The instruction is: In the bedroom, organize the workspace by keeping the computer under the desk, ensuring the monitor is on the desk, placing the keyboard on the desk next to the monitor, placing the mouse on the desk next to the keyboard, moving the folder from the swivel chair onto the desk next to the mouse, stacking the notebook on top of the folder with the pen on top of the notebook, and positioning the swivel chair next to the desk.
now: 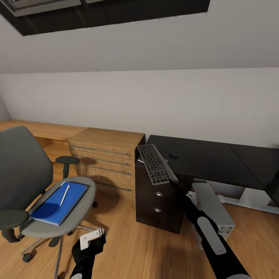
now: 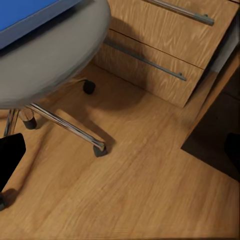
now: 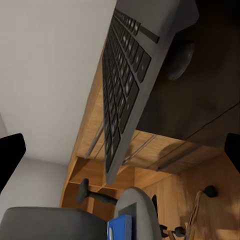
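On the far left I have the grey swivel chair (image 1: 23, 182) with the flat blue folder (image 1: 59, 202) lying on its seat and the slim white pen (image 1: 64, 195) resting on top of it, long axis running near-to-far. My left claw (image 1: 92, 237) hangs low just right of the seat's near edge, the arm bent down toward the wooden floor (image 2: 130, 190); it holds nothing, though I cannot tell how wide its fingers stand. Moving right, past the light wooden drawer cabinet (image 1: 106, 161), the grey slab keyboard (image 1: 156, 163) sits tilted over the left end of the black bench (image 1: 209, 159), its long axis pointing away from me and a little left, its near end overhanging the edge. My right claw (image 1: 185, 190), I judge, sits just under that near end, the arm reaching up and away; its fingertips (image 3: 11, 160) are spread well apart and the keyboard lies between them, not clamped. The small dark mouse (image 1: 173, 155) rests on the bench just right of the keyboard. Below, the white computer tower (image 1: 213, 211) stands on the floor under the bench.
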Tool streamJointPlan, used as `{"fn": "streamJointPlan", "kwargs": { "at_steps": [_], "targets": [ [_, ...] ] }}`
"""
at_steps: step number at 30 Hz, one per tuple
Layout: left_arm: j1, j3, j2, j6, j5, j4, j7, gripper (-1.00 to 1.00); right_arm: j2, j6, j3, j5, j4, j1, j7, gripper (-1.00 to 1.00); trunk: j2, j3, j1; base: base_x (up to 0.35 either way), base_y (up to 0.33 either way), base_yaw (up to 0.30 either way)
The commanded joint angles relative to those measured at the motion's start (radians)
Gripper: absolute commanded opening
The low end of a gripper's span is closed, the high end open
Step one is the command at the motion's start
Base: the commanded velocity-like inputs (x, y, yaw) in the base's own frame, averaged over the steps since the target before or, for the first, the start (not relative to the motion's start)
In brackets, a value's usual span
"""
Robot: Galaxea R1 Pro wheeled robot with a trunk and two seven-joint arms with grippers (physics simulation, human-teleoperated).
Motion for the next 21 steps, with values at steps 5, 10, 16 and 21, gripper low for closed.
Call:
{"fn": "streamJointPlan", "kwargs": {
  "at_steps": [5, 10, 16, 21],
  "targets": [
    [0.002, -0.012, 0.001, 0.003, 0.005, -0.003, 0.006, 1.00, 0.000, -0.002, 0.001, -0.009, 0.001, 0.000, 0.001, 1.00, 0.000, -0.001, 0.000, 0.000, 0.000, 0.000],
    [0.003, -0.016, 0.001, 0.003, 0.005, -0.003, 0.006, 1.00, 0.001, -0.003, 0.001, -0.010, 0.002, -0.001, 0.000, 1.00, 0.000, -0.001, 0.000, 0.006, 0.000, 0.000],
    [0.004, -0.016, 0.001, 0.002, 0.006, -0.003, 0.005, 1.00, 0.001, -0.003, 0.003, -0.012, 0.006, -0.001, -0.004, 1.00, 0.000, -0.001, 0.000, 0.159, 0.000, 0.000],
    [0.004, -0.016, 0.001, 0.003, 0.007, -0.003, 0.006, 1.00, 0.002, 0.001, 0.003, -0.013, 0.014, 0.000, -0.006, 1.00, 0.000, -0.001, 0.000, 0.067, 0.000, 0.000]
  ]
}}
